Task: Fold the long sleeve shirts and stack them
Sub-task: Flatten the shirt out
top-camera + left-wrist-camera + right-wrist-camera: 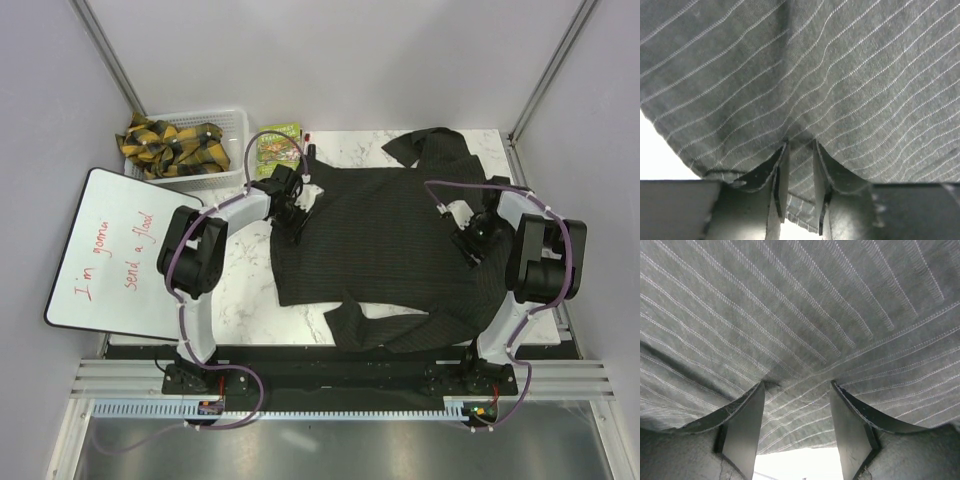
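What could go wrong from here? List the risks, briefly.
1. The left gripper is over the shirt close to its hem; a pinch there could pull free.
2. The right gripper has its fingers wider apart over the cloth, with no hold yet; it may grip too little.
3. The near sleeve lies bunched at the table edge and might drag or snag.

Blk pinstripe shirt [385, 235] spread across table [245, 285], sleeves crumpled far & near.
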Controlling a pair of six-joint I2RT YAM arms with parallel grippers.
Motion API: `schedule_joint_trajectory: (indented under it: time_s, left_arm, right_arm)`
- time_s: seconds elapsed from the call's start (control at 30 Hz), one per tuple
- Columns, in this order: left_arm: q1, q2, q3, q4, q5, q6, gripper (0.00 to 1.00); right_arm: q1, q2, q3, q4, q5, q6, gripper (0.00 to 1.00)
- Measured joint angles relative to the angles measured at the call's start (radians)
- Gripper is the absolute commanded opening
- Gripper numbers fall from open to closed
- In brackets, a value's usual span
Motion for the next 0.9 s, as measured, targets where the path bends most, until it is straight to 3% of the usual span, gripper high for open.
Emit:
schedule_joint_trajectory:
  time_s: [0.3,0.5,0.57,0.67,0.8,0.9]
  left_arm:
    - [-0.008,-0.176,-0.257,0.010,-0.011,0.000,0.24]
    - [-0.005,-0.295,-0.385,-0.129,0.037,0.006,0.38]
    - [0.014,-0.298,-0.347,-0.179,0.051,0.013,0.45]
    - [0.045,-0.273,-0.168,-0.213,0.058,0.028,0.49]
    - [0.079,-0.175,0.143,-0.150,0.061,0.037,0.61]
    - [0.105,-0.094,0.272,-0.114,0.070,0.041,0.65]
  right_arm:
    - [-0.019,-0.159,-0.225,0.053,0.038,-0.098,0.61]
    - [-0.023,-0.255,-0.267,-0.096,0.000,-0.187,0.63]
    - [-0.027,-0.255,-0.203,-0.135,-0.025,-0.187,0.63]
    - [-0.032,-0.209,-0.026,-0.166,-0.072,-0.164,0.62]
    - [-0.032,-0.072,0.200,-0.145,-0.111,-0.087,0.61]
    - [-0.032,0.026,0.279,-0.107,-0.110,-0.024,0.60]
